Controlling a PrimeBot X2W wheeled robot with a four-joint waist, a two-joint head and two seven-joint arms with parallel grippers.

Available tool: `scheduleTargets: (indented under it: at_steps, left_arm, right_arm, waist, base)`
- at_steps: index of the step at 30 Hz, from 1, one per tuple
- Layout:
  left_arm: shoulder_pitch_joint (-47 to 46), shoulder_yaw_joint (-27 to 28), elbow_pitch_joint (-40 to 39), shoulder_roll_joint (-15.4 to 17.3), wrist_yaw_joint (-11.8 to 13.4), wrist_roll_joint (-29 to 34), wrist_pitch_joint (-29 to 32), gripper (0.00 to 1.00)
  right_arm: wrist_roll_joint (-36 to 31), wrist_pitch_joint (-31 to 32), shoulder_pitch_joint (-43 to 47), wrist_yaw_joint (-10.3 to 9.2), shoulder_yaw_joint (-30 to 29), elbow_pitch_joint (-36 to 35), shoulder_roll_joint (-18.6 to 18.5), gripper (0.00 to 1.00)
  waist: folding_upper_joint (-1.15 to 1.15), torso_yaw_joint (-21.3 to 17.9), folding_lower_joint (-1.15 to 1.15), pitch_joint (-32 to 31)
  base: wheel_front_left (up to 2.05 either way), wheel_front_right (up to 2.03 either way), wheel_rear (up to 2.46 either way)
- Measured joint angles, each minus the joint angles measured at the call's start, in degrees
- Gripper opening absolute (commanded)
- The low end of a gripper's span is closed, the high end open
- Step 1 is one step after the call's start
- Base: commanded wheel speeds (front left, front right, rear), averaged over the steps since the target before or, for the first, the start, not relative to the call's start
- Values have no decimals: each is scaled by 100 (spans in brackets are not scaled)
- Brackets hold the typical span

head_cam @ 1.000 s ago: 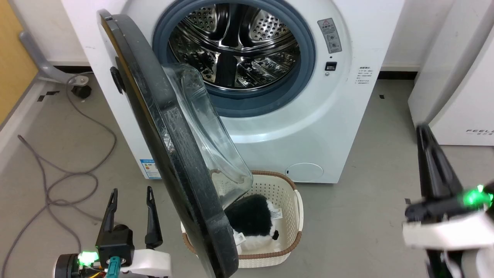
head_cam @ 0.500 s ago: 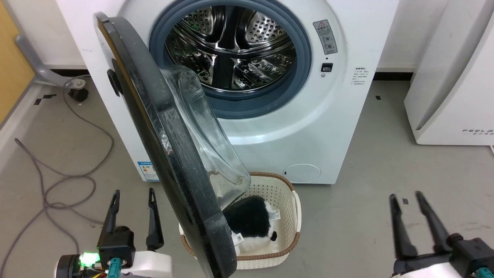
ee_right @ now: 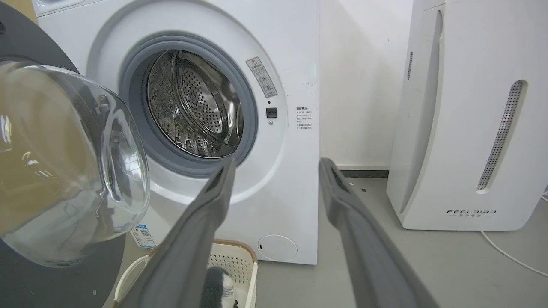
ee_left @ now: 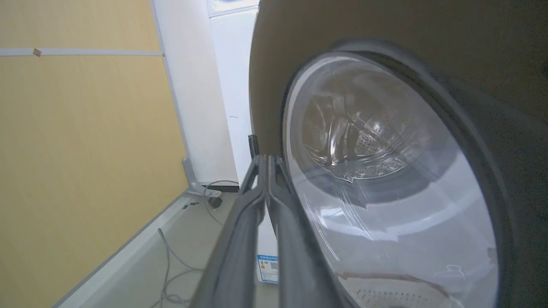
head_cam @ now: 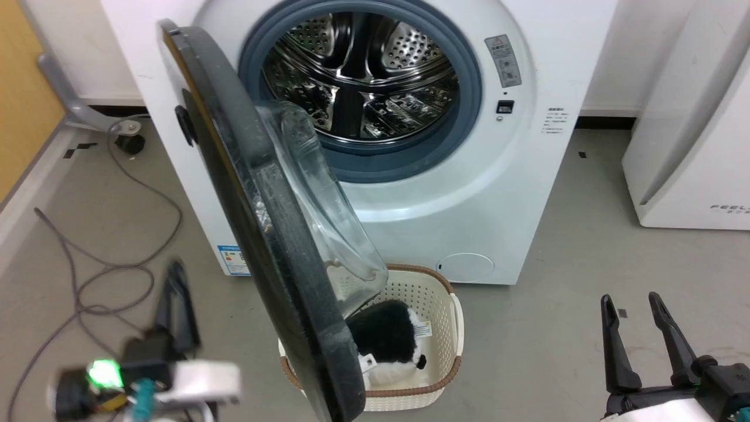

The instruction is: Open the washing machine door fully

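— Two sets of fingers to check. Left fingers (ee_left: 242, 222) first?
— Pressed together, tips meeting, clamped on nothing. Blurred in the head view (head_cam: 176, 293), low over the floor (head_cam: 556, 328).
— And the right fingers (head_cam: 612, 351)?
— Spread apart, empty, pointing toward the washing machine (head_cam: 527, 176). Same wide gap plain in the right wrist view (ee_right: 201, 226).
— Where, from them, the washing machine door (head_cam: 258, 205)?
— Right of the left fingers and near; touching or not, cannot tell. Well left of the right fingers, clearly apart. Swung out from the machine front, almost edge-on to the head camera, near edge hanging over the basket (head_cam: 454, 328).
— Seen from the left wrist?
— Dark outer face (ee_left: 385, 21) spreading right of and above the fingertips, with the round glass window (ee_left: 385, 179) just right of them.
— From the right wrist?
— Glass bowl (ee_right: 72, 171) bulging out of the door (ee_right: 25, 42), left of the fingertips, facing the drum (ee_right: 192, 107).
— Anything else around?
— Steel drum (head_cam: 357, 76) with grey rubber rim, open, beyond both sets of fingers. Basket on the floor between them, black-and-white plush toy (head_cam: 387, 334) inside. Grey cable (head_cam: 76, 281) looping left of the left fingers. White appliance (ee_right: 471, 128) right of the right fingers.
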Motion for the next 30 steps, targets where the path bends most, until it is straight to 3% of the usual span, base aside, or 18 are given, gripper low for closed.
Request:
scheduleTargets:
  at_steps: [8, 11, 15, 25, 30]
  left_arm:
    - [-477, 90, -1294, 269, -115, 59, -1, 0]
    - [-488, -120, -1801, 290, -176, 127, -1, 0]
    - [-492, -695, -2260, 313, -452, 250, -1, 0]
    - [-492, -2145, -2307, 320, -1116, 357, -1, 0]
    - [-473, -2587, -1985, 356, -1258, 424, -1, 0]
  right_arm:
    - [101, 0, 34, 0, -5, -101, 1, 100]
    - [118, 0, 53, 0, 62, -118, 1, 100]
    - [141, 0, 119, 1, 126, -126, 2, 100]
    - [138, 0, 142, 0, 151, -147, 3, 100]
    - [130, -1, 143, 1, 144, -147, 3, 100]
  waist:
    - [0, 81, 0, -41]
    - [0, 76, 0, -62]
    - [0, 92, 0, -74]
    - [0, 202, 0, -55]
    - [0, 270, 0, -37]
  base:
    - [0, 0, 0]
    - [0, 0, 0]
    - [0, 0, 0]
    - [0, 0, 0]
    - [0, 0, 0]
